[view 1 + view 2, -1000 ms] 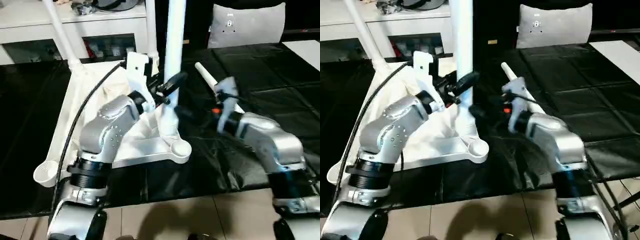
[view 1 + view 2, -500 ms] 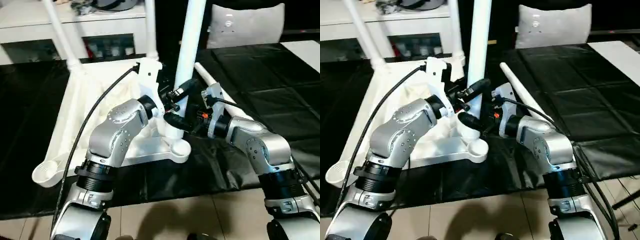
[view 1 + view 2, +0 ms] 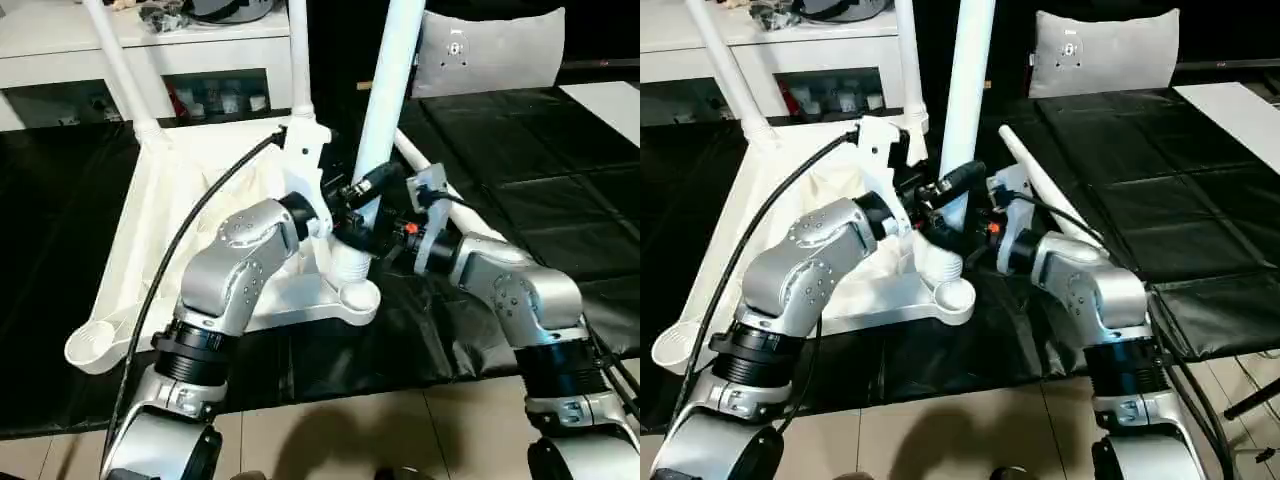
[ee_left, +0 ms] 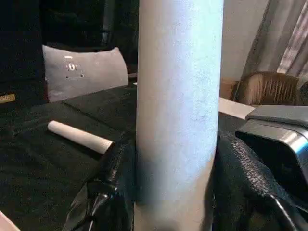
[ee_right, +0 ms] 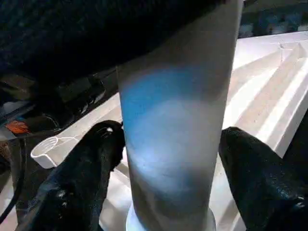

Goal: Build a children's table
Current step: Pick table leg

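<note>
The white table top (image 3: 170, 200) lies ribbed side up on a black mat. Two legs (image 3: 120, 70) (image 3: 298, 60) stand in its far corner sockets. A third leg (image 3: 385, 100) leans to the right, its lower end resting just behind the empty near right socket (image 3: 358, 298). My left gripper (image 3: 362, 210) is shut on this leg partway up, its fingers (image 4: 115, 183) pressing both sides. From the right, my right gripper (image 3: 975, 235) grips the same leg near its base, fingers (image 5: 91, 163) against it. The fourth leg (image 3: 420, 160) lies loose on the mat.
A white cabinet (image 3: 150, 60) with glass doors stands behind the table top. A grey cushion (image 3: 490, 50) sits at the back right, and a white panel (image 3: 610, 95) at the far right. Tiled floor (image 3: 330, 440) starts at the mat's near edge.
The held leg has gone from upright to leaning right. My right gripper has come in from the right and closed on its lower part. The left gripper has kept its hold.
</note>
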You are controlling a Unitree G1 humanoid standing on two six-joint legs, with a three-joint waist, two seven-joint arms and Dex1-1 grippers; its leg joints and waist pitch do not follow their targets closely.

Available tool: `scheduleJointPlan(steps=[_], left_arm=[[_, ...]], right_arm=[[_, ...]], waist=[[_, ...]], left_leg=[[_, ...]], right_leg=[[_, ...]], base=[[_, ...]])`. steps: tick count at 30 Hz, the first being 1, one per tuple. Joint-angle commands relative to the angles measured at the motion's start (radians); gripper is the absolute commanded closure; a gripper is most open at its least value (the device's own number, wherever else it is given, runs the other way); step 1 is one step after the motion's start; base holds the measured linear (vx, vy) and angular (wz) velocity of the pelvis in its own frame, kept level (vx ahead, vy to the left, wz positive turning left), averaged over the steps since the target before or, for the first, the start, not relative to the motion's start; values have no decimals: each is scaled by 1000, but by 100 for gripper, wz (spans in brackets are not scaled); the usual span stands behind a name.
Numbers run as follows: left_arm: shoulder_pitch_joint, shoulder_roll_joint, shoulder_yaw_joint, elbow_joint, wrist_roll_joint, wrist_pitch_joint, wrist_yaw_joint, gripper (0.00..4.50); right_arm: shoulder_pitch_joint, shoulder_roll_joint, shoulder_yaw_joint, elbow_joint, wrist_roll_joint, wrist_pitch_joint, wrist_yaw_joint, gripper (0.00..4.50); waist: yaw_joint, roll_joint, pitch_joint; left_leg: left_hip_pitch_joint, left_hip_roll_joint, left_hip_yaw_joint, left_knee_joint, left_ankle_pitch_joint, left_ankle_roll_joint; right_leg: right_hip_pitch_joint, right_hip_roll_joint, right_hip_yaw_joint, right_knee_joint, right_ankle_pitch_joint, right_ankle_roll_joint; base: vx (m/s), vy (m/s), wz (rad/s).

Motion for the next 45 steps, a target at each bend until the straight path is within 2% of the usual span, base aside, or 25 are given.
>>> scheduleJointPlan(steps=[1,3,4,6,9,14,16,17,23,27,28,30,32,35,36,38,40,43,45], left_arm=[[-3,4,-2,-19,11,-7,-10,262],[-3,4,-4,-19,12,-7,-11,262],[-3,4,-5,-19,12,-7,-13,262],[-3,3,-6,-18,14,-8,-14,262],[-3,0,-7,-19,14,-7,-15,262],[2,-6,-9,-26,7,5,-18,262],[3,-9,-10,-28,6,11,-21,262],[2,-11,-10,-28,6,13,-22,262],[2,-13,-10,-32,-3,33,-27,262],[3,-22,5,-36,-13,39,-19,262],[3,-24,8,-38,-21,45,-23,227],[4,-30,15,-52,-44,60,-32,192],[12,-31,12,-79,-69,73,-57,190],[21,-38,13,-99,-91,76,-73,150],[25,-47,24,-107,-110,80,-78,145],[26,-53,32,-112,-127,84,-83,129],[31,-73,60,-131,-190,104,-109,105],[42,-97,84,-166,-286,148,-143,83],[46,-97,83,-172,-293,154,-146,62]], right_arm=[[-21,-1,-5,10,3,15,6,129],[-20,-3,-3,12,4,20,5,159],[-19,-2,-1,13,5,23,4,166],[-19,-2,1,16,4,23,4,168],[-20,-3,6,21,2,23,6,210],[-20,-5,6,28,-4,30,-4,246],[-18,-6,5,31,-9,38,-17,248],[-14,-4,3,31,-11,26,-20,253],[-2,10,9,26,-40,-15,-55,259],[-11,13,10,48,-51,-1,-78,261],[-11,12,13,51,-55,-5,-77,261],[-13,11,15,59,-56,-10,-72,261],[-21,17,4,86,-64,-31,-86,261],[-25,21,-3,94,-63,-37,-88,261],[-25,23,-6,90,-59,-36,-88,261],[-24,24,-5,88,-58,-36,-86,262],[-22,26,-2,83,-57,-45,-82,262],[-14,31,-3,78,-52,-52,-78,262],[-13,32,-2,78,-51,-55,-78,262]], waist=[[1,-24,-80],[1,-25,-80],[1,-28,-81],[2,-27,-81],[1,-29,-81],[0,-28,-81],[0,-28,-81],[1,-23,-81],[-1,-25,-81],[-2,-24,-81],[-1,-24,-81],[-1,-25,-81],[0,-27,-82],[0,-28,-81],[1,-22,-81],[2,-23,-80],[2,-22,-81],[1,-26,-80],[-1,-27,-78]], left_leg=[[-14,17,15,-60,14,98],[-14,16,16,-60,14,98],[-14,16,16,-60,14,99],[-13,17,16,-60,18,100],[-13,18,16,-60,20,101],[-14,17,16,-60,19,100],[-14,17,16,-59,21,101],[-13,17,16,-59,21,100],[-14,17,16,-60,14,96],[-13,17,16,-59,14,96],[-13,17,16,-59,14,96],[-13,18,16,-59,17,97],[-13,19,16,-59,18,99],[-14,20,16,-60,24,97],[-11,20,16,-59,21,94],[-12,20,17,-60,13,92],[-14,18,17,-59,15,95],[-15,19,18,-60,7,96],[-14,19,18,-60,0,98]], right_leg=[[82,-50,50,-68,-336,-66],[81,-49,50,-68,-337,-66],[82,-49,50,-68,-338,-65],[81,-50,50,-67,-339,-64],[81,-50,50,-66,-335,-67],[81,-49,50,-67,-339,-65],[81,-49,50,-67,-334,-67],[81,-49,50,-67,-334,-67],[82,-49,49,-67,-338,-65],[81,-49,49,-68,-333,-68],[81,-49,49,-67,-333,-69],[81,-50,50,-65,-327,-74],[81,-51,50,-63,-321,-83],[81,-52,52,-64,-323,-89],[80,-51,52,-64,-324,-91],[81,-52,52,-66,-329,-92],[83,-51,52,-64,-317,-92],[84,-51,51,-65,-324,-99],[83,-50,51,-66,-335,-95]], base=[[0,0,0],[0,0,0],[0,0,0],[0,0,0],[0,0,0],[0,0,0],[0,0,0],[0,0,0],[0,0,0],[0,0,0],[0,0,0],[0,0,0],[0,0,0],[0,0,0],[0,0,0],[0,0,0],[0,0,0],[0,0,0],[0,0,0]])
